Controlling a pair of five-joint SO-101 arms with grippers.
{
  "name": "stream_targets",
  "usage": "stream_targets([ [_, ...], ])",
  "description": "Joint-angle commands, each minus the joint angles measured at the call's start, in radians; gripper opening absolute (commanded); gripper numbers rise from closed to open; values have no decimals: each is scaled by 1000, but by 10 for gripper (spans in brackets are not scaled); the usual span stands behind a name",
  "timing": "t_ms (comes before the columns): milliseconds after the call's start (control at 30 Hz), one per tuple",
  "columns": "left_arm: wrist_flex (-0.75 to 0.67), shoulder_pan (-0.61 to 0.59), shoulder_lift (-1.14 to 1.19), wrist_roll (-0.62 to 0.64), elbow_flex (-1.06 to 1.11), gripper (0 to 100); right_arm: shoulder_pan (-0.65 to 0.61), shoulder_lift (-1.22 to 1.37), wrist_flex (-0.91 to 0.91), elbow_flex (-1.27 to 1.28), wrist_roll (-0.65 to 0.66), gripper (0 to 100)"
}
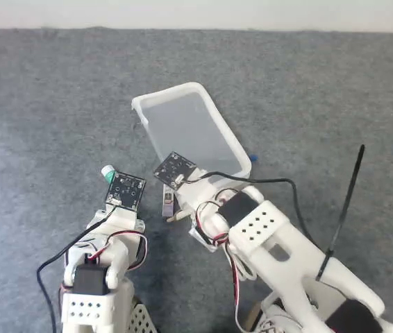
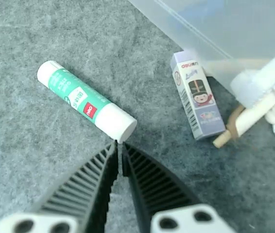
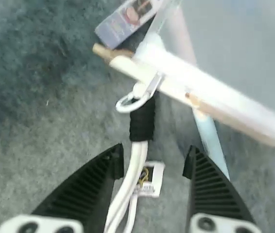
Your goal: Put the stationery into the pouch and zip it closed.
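The translucent pouch (image 1: 182, 128) with a white rim lies open-side up mid-table. A green and white glue stick (image 2: 86, 104) lies on the grey felt, its white end just beyond my left gripper (image 2: 119, 145), which is shut and empty. A lilac eraser box (image 2: 197, 97) lies beside the pouch's near corner (image 2: 225, 29). My right gripper (image 3: 152, 158) is open over that corner, with the pouch's white pull cord (image 3: 140, 121) and its black sleeve lying between the fingers, apart from both. The eraser box (image 3: 128, 19) lies farther off.
Grey felt (image 1: 44, 104) covers the table, with free room left of and behind the pouch. A small blue item (image 1: 253, 158) peeks out at the pouch's right corner. A thin black rod (image 1: 346, 201) sticks up from the right arm.
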Motion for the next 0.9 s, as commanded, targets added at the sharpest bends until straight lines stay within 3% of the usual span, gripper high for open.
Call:
stream_targets([
  [0,11,-3,-17,12,-13,12,-10,61,-70,-8,-11,194],
  [867,11,-3,-17,12,-13,12,-15,328,-200,-49,-11,158],
])
